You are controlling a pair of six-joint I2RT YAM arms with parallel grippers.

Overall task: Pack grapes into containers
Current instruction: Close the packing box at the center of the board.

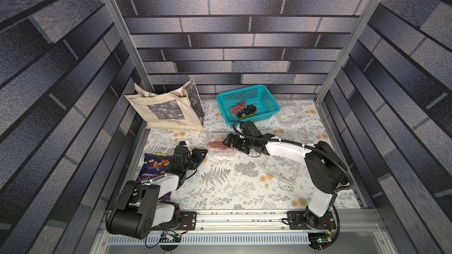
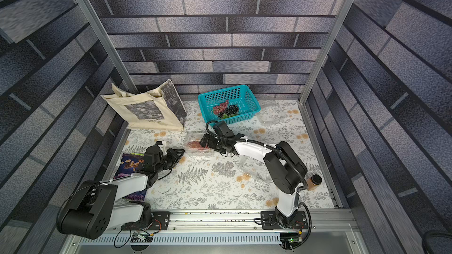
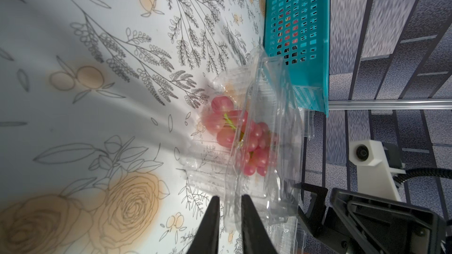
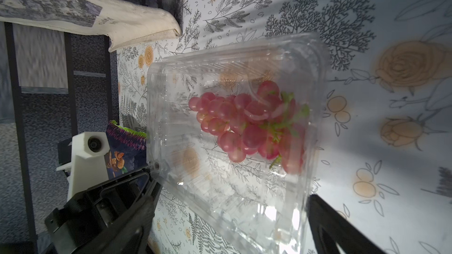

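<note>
A clear container lies mid-table with a bunch of red-pink grapes inside, under its lid. My left gripper is closing on a thin plastic edge of that container at its left end. My right gripper stands open at the right end, one finger on each side of the box. More grapes, red, dark and green, lie in the teal basket.
Two more clear containers lie on the table, one under the right arm and one right of the basket. A beige tote bag stands back left. A snack packet lies under the left arm. A brown bottle stands at the right edge.
</note>
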